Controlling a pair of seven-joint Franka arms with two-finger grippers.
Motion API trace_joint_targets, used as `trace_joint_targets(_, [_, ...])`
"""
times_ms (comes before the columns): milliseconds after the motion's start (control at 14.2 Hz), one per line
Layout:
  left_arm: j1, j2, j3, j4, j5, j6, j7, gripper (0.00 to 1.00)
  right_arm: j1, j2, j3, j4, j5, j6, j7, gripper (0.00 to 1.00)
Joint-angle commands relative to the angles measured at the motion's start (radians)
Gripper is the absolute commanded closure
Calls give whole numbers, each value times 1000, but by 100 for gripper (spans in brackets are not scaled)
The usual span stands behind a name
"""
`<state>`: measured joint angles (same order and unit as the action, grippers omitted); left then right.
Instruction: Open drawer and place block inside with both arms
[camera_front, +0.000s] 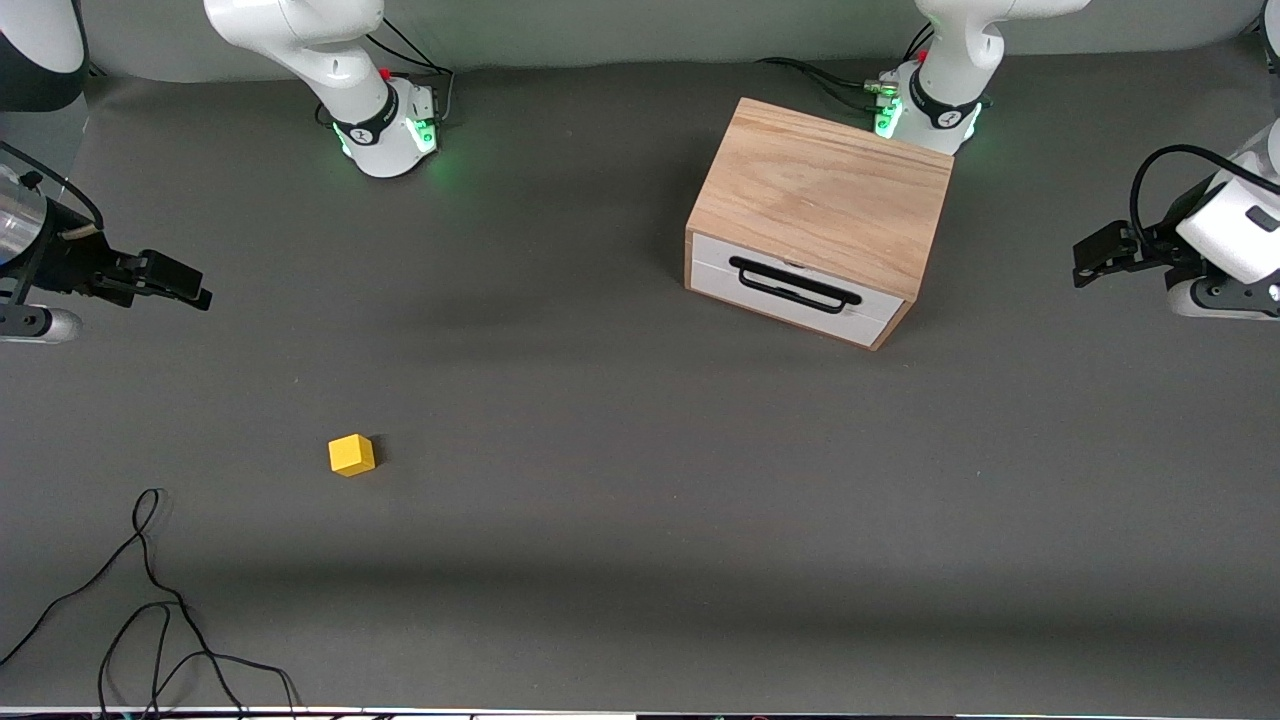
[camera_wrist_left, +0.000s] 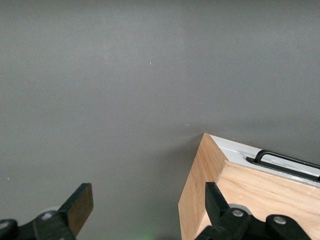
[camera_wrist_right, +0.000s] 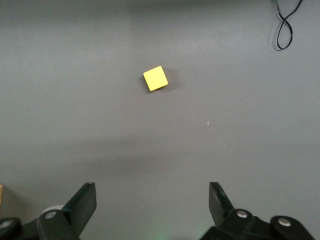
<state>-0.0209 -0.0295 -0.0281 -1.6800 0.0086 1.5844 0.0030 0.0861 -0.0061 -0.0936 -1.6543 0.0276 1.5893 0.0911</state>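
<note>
The oak cabinet (camera_front: 825, 190) stands near the left arm's base, its white drawer (camera_front: 795, 290) shut, with a black wire handle (camera_front: 795, 284) that faces the front camera. The yellow block (camera_front: 351, 454) lies on the mat toward the right arm's end, nearer the front camera. My left gripper (camera_front: 1090, 258) is open and empty, up in the air at the left arm's end of the table, beside the cabinet (camera_wrist_left: 210, 185). My right gripper (camera_front: 190, 285) is open and empty, up over the mat at the right arm's end; its wrist view shows the block (camera_wrist_right: 155, 78) apart from the fingers.
A loose black cable (camera_front: 150, 600) lies on the grey mat (camera_front: 640, 500) at the front edge toward the right arm's end; it also shows in the right wrist view (camera_wrist_right: 286, 25). Both green-lit bases stand along the back.
</note>
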Motion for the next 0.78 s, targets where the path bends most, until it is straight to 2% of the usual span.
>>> trace_joint_targets(0, [-60,-6,-6,-1,2,-3,-154,0,-3,12,3,-4,12,18,-1,0])
trace_joint_targets(424, [-243,31,-58,9,-4,-4,-827,0,-5,89,3,-10,12,81,-44,0])
trace_joint_targets(706, [-300,120,-173,55,-2,-6,-1291,0,0,191,2,-12,6,161,-50,0])
